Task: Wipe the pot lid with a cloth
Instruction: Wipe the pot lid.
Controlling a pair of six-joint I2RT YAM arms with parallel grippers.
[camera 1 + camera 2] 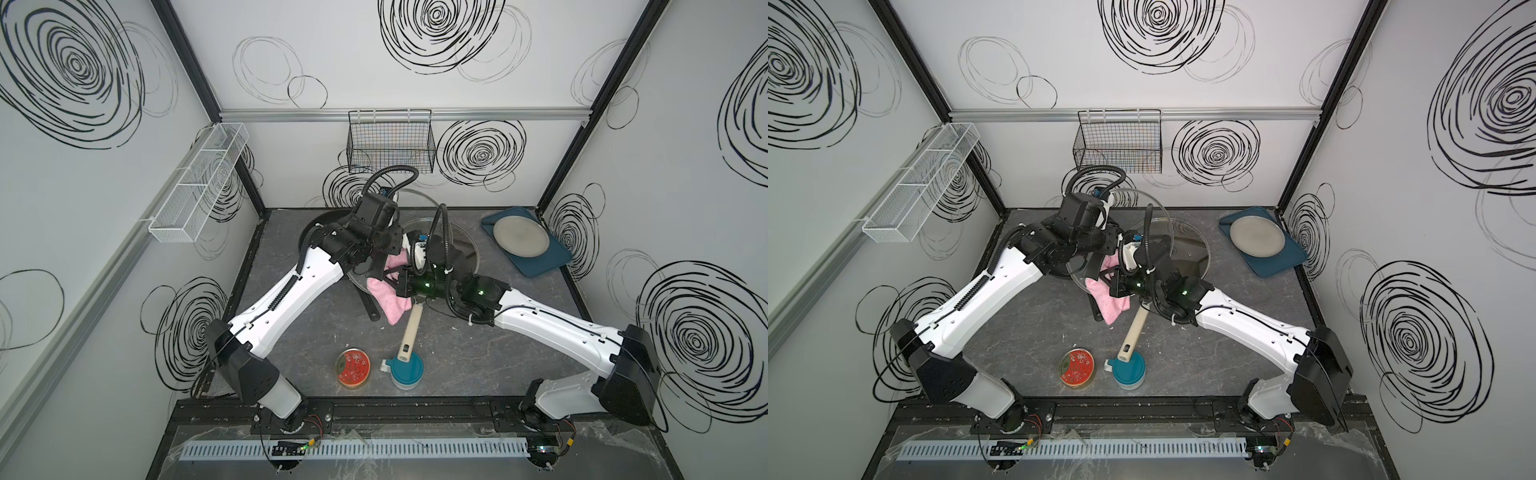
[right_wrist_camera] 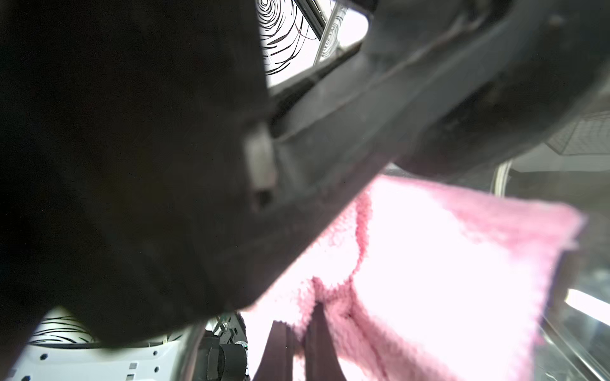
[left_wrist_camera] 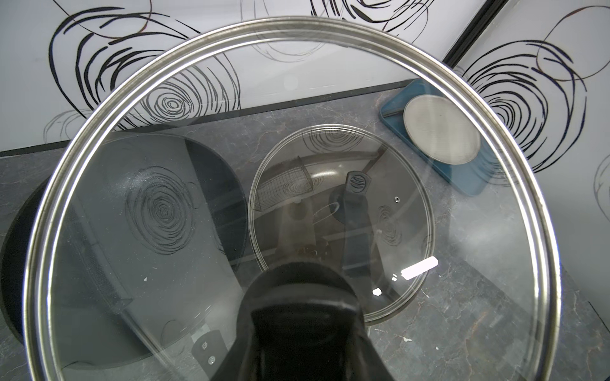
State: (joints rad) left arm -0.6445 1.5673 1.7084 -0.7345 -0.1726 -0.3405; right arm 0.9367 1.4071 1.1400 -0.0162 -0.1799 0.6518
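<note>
Glass pot lid (image 3: 284,148) hangs tilted, the left pincer (image 1: 380,259) clamped on its knob (image 3: 297,290). The right pincer (image 2: 297,326) pinches the pink cloth (image 2: 445,264) at its near rim. Pushing hard could twist it loose onto the smaller lid (image 1: 461,245) below. Both pincers crowd together; the worktop (image 1: 519,353) lies open toward the right arm's base.

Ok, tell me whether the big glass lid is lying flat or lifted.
Lifted and tilted: the left gripper grips the big glass lid by its knob, and the wrist view looks through the glass at the table beyond.
</note>
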